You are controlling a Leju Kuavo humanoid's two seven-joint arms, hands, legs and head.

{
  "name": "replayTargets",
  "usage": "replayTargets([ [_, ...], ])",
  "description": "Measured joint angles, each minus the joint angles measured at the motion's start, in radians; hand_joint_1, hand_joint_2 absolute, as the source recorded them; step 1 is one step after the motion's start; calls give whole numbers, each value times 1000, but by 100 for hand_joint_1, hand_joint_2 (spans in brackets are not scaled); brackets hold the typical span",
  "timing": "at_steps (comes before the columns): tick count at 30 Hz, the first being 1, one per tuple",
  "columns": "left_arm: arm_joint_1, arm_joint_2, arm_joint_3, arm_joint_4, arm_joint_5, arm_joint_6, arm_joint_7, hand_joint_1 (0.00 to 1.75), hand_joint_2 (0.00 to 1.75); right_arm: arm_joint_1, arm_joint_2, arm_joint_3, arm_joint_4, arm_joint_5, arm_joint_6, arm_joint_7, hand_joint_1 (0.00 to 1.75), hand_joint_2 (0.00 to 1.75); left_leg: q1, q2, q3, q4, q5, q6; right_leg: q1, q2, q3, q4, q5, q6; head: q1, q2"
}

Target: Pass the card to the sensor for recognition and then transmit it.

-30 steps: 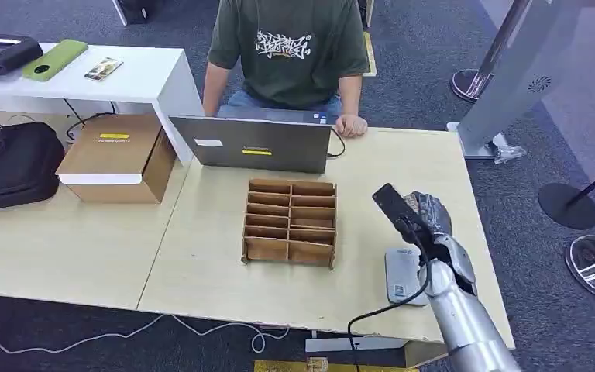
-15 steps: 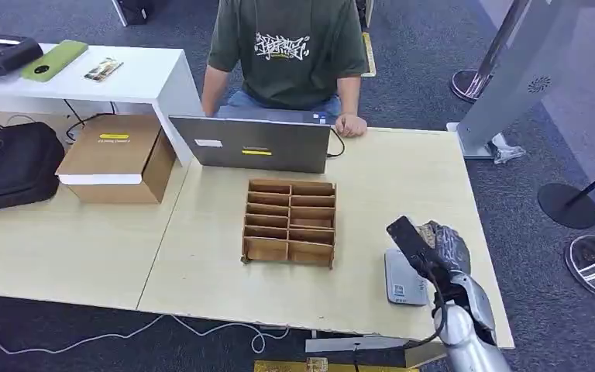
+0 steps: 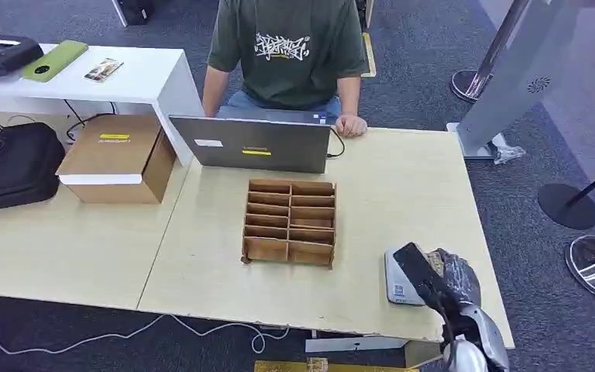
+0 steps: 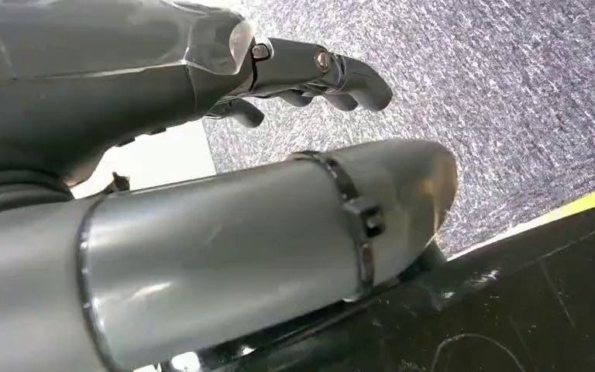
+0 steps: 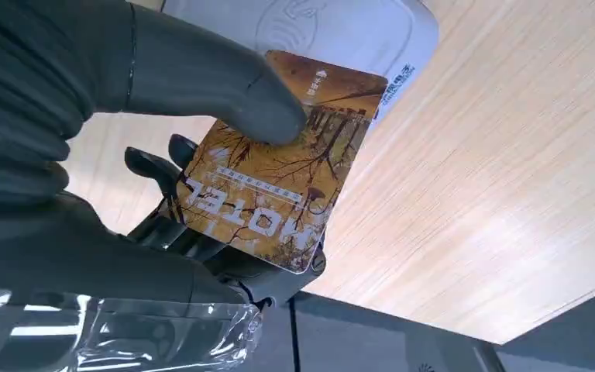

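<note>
Card-reader work on the desk [image 3: 403,163] now — the right hand [image 3: 449,279] has dropped low over the white sensor [image 3: 397,280], thumb pinching the motel card [image 5: 279,194] just above it; recognition looks imminent. Left hand [image 4: 310,74] hangs empty, fingers open.

The orange-brown plastic card with a bare-tree picture [image 5: 279,178], pinched under the thumb of the right hand [image 5: 108,178], carries the word "MOTEL" in large white capitals, with a smaller line of characters beside it too fine to read. The white rounded card sensor [image 5: 333,27] behind it bears a faint contactless wave sign and small blurred print along one edge. The person's dark green T-shirt [image 3: 288,46] has a white graffiti-style print across the chest that cannot be made out.
</note>
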Motion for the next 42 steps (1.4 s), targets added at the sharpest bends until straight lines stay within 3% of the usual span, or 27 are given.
replayTargets([
  [21,-2,-2,0,0,-37,-6,-8,0,0,0,50,-16,34,-42,64,15,175,175,0,0,0,0,0,0,0,0,0,0,0,0,0,0],
  [42,-12,-1,0,0,-56,-5,9,0,0,-72,41,-14,153,-34,130,23,175,175,0,1,4,0,0,0,0,1,4,0,0,0,0,0],
])
